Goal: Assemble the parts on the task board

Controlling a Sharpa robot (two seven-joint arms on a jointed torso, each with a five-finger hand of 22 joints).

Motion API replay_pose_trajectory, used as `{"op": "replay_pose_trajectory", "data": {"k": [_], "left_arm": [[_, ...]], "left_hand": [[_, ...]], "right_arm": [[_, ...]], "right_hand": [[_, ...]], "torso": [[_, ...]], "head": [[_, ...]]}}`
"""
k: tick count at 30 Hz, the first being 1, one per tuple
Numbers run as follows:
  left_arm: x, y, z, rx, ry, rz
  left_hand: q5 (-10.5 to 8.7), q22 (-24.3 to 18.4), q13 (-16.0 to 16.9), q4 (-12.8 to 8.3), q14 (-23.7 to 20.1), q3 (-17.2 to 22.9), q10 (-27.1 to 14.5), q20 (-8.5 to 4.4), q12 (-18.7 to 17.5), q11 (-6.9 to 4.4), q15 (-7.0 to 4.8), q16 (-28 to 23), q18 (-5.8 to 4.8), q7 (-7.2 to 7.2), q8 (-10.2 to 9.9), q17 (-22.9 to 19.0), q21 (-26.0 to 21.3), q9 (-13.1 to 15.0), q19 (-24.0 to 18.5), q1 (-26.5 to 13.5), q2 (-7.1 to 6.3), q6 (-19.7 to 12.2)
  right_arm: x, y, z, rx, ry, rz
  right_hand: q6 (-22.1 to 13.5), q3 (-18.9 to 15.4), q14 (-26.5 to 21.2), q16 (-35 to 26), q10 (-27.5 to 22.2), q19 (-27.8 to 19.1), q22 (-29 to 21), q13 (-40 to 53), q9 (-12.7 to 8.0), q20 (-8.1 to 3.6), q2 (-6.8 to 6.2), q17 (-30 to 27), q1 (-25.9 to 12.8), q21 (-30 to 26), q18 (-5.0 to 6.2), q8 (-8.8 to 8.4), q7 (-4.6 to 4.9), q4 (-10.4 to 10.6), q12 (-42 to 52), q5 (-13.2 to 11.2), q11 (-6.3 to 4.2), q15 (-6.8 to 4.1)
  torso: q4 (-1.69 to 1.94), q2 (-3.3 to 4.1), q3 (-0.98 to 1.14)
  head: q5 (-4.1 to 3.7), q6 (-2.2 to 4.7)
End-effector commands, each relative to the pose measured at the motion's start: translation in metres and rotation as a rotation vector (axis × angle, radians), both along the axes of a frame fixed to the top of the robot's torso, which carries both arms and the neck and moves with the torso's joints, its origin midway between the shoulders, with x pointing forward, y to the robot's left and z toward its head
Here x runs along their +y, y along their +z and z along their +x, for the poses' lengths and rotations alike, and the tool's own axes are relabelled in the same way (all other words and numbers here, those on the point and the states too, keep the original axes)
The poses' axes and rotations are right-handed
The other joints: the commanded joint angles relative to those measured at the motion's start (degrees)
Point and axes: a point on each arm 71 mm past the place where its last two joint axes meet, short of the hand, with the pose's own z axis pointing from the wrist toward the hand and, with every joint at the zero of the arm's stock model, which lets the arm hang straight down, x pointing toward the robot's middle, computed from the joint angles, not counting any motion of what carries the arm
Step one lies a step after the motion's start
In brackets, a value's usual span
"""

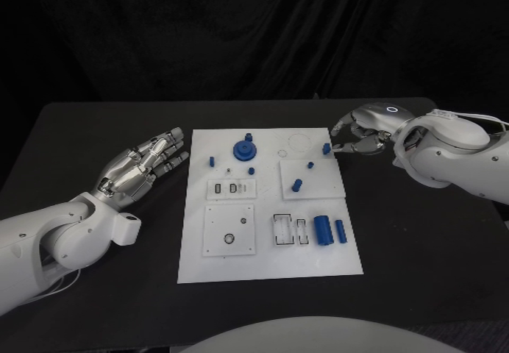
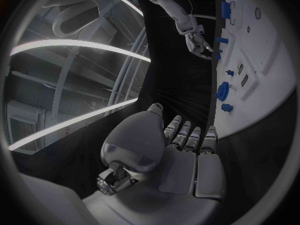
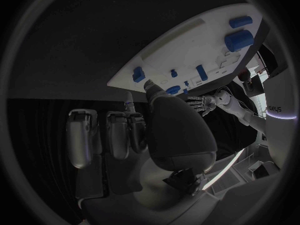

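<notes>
- Lying in the middle of the black table point(image 1: 424, 265), the white task board point(image 1: 271, 261) is a tall plate with several small raised white panels and blue parts on it
- Toward 12 o'clock on the board stands a round blue gear-like part point(image 1: 245, 151) with a knob on top; two small blue pegs sit close by, one at its 8 o'clock point(image 1: 211, 159) and one at its 5 o'clock point(image 1: 251, 170)
- At about 1 o'clock on the board, near its right edge, a small blue part point(image 1: 324, 148) stands just beside the right hand's fingertips; whether they touch it cannot be told
- A raised square panel right of centre carries a short blue pin point(image 1: 298, 184), standing upright
- Toward 4 o'clock two blue cylinders lie side by side: a thicker one point(image 1: 321, 232) and a thinner one point(image 1: 340, 232) at its 3 o'clock
- The left hand point(image 1: 143, 168) hovers over the table at the board's 9 o'clock, just off its left edge, fingers stretched out straight and slightly apart, nothing in them; the left wrist view shows the same flat palm point(image 2: 181, 170)
- The right hand point(image 1: 360, 132) is at the board's 1 o'clock corner, fingers curled in toward the board edge; the right wrist view shows its fingers point(image 3: 115, 135) bent beside the thumb, and whether anything is pinched cannot be told
</notes>
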Motion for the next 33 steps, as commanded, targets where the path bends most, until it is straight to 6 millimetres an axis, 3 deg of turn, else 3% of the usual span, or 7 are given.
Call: {"op": "replay_pose_trajectory", "data": {"k": [1, 16, 24, 33], "left_arm": [[0.0, 0.007, -0.001, -0.075, 0.0, -0.075], [0.0, 0.007, -0.001, -0.073, -0.001, -0.075], [0.001, 0.006, -0.001, -0.072, 0.0, -0.074], [0.0, 0.006, -0.001, -0.07, -0.005, -0.076]], "left_hand": [[0.19, 0.07, 0.01, -0.06, 0.04, 0.38, -0.12, 0.45, 0.23, 0.35, 0.32, 0.03, 0.89, 0.44, 0.17, -0.02, -0.09, 0.09, -0.12, 0.76, 0.02, 0.11], [0.19, 0.07, 0.01, -0.06, 0.04, 0.38, -0.12, 0.45, 0.23, 0.35, 0.32, 0.03, 0.89, 0.44, 0.17, -0.02, -0.09, 0.09, -0.12, 0.76, 0.02, 0.11], [0.21, 0.07, 0.0, -0.05, 0.0, 0.53, -0.15, 0.5, 0.2, 0.37, 0.33, 0.0, 0.9, 0.48, 0.14, -0.04, -0.09, 0.07, -0.12, 0.79, 0.04, -0.02], [0.21, 0.07, 0.0, -0.05, 0.0, 0.53, -0.15, 0.5, 0.2, 0.37, 0.33, 0.0, 0.9, 0.48, 0.14, -0.04, -0.09, 0.07, -0.12, 0.79, 0.04, -0.02]], "right_arm": [[-0.002, -0.003, 0.001, 0.01, -0.028, -0.007], [0.006, -0.014, 0.005, 0.044, -0.017, -0.019], [0.008, -0.019, 0.007, 0.057, -0.014, -0.025], [0.011, -0.023, 0.01, 0.069, -0.01, -0.032]], "right_hand": [[-0.53, -0.11, 6.06, 0.14, 6.02, 4.67, 13.84, 15.08, 0.06, -0.15, -0.81, 15.09, -0.12, -0.47, -0.12, -0.2, -0.04, 0.81, 0.14, -1.0, 0.15, -0.05], [-1.41, -0.2, 6.06, 0.14, 6.02, 4.22, 13.51, 15.08, -0.09, -0.1, -0.99, 15.09, 0.76, -1.17, 0.09, -0.53, 0.16, 1.18, 0.14, -1.1, 0.27, 0.03], [-0.9, -0.07, 6.06, 0.14, 6.02, 3.85, 13.26, 15.08, 0.02, 0.04, -0.93, 15.09, 2.73, -1.85, 0.27, -0.02, 0.35, 0.95, 0.14, 4.4, 0.44, 0.16], [-0.73, 0.13, 6.06, 0.14, 6.02, 3.43, 12.96, 15.08, 0.04, 0.12, -0.84, 15.09, 3.7, -2.6, 0.47, 0.16, 0.48, 0.5, 0.14, 7.31, 0.53, 0.26]], "torso": [[0.04, 0.03, -0.09], [0.02, -0.02, -0.15], [-0.01, 0.0, -0.2], [0.02, 0.0, -0.14]], "head": [[0.03, 0.04], [-0.01, -0.13], [0.17, -0.36], [-0.04, -0.43]]}}
